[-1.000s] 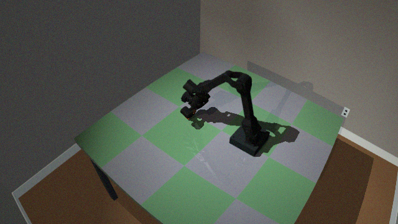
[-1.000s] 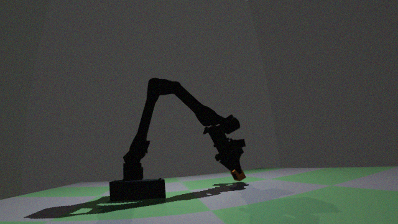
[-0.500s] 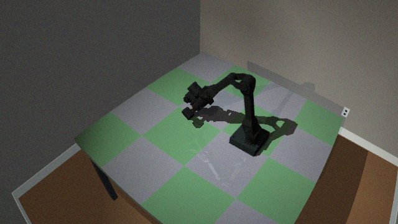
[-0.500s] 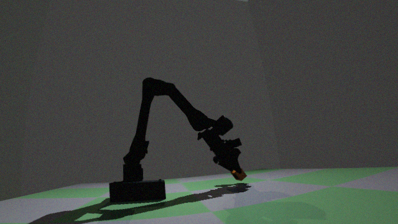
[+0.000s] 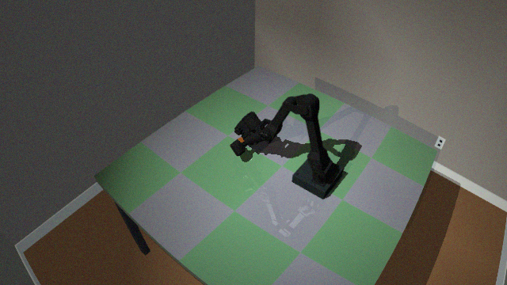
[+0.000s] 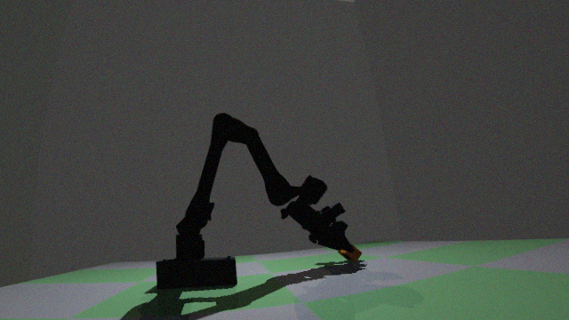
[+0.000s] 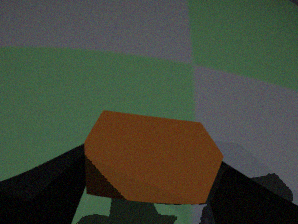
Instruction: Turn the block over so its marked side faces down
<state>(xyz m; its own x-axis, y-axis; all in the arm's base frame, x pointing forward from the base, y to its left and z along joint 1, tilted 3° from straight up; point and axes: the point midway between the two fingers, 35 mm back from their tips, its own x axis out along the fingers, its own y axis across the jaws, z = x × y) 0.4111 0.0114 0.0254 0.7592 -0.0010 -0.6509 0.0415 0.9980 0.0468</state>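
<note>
Top view first, for the broadest reading: the table (image 5: pixel 206 174) (image 6: pixel 444 284) (image 7: pixel 60 80), checkered in green and grey, carries the black arm (image 5: pixel 314 131) (image 6: pixel 262 157), which bends over and reaches down toward the surface. At its end the gripper (image 5: pixel 240 140) (image 6: pixel 350 253) (image 7: pixel 150 160) slants downward, its fingers closed on the orange block (image 5: pixel 241 139) (image 6: pixel 352 253) (image 7: pixel 152 155), one finger at either side of it in the wrist view. So the grasp is done. The block sits tilted at the fingertips, low over the table; whether its lowest edge touches, I cannot tell from the exterior view. No mark shows on the faces in sight, so which way the marked side points cannot be told, and how much of the turn is made stays a guess; the tilt suggests it is partway. What is left, as I judge it: finish the rotation, bring the block down flat on its marked side, open the fingers and back off without tipping it.
</note>
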